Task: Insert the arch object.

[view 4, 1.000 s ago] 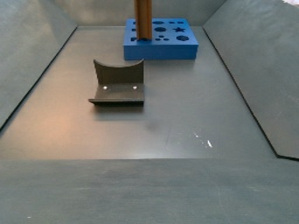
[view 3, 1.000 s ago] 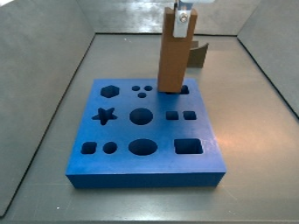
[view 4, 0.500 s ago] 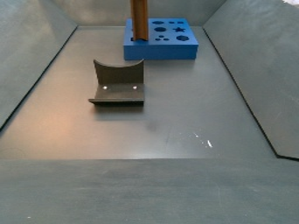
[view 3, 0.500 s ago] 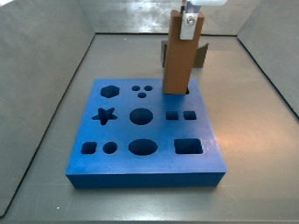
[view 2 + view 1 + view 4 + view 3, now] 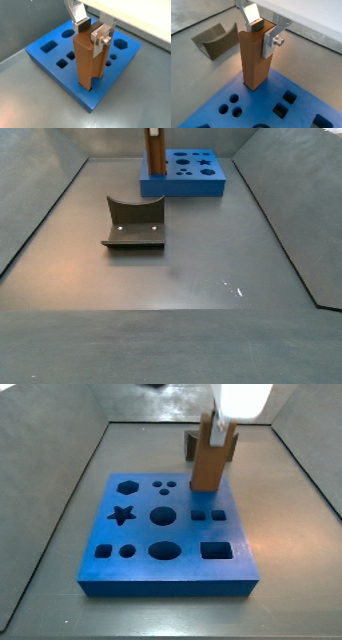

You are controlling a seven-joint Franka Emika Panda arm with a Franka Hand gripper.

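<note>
The arch object, a tall slim brown bar (image 5: 209, 462), hangs upright in my gripper (image 5: 221, 426), which is shut on its top end. In both wrist views the silver fingers (image 5: 272, 41) clamp the bar (image 5: 254, 60) from two sides; the gripper (image 5: 264, 28) shows there and in another wrist view (image 5: 92, 30), with the bar (image 5: 87, 62) below it. The bar's lower end stands at the top face of the blue block (image 5: 167, 534) near its far right corner. I cannot tell whether it is inside a hole. The bar (image 5: 155, 153) also shows far off in a side view.
The blue block (image 5: 50, 52) has several shaped holes: star, hexagon, circles, squares. The dark fixture (image 5: 134, 223) with a curved top cut-out stands on the grey floor apart from the block (image 5: 194, 178); it also shows in a wrist view (image 5: 216, 40). Grey walls enclose the floor.
My gripper and the bar have shifted slightly sideways over the block's corner, to the right in one side view. The bar stays upright and held.
</note>
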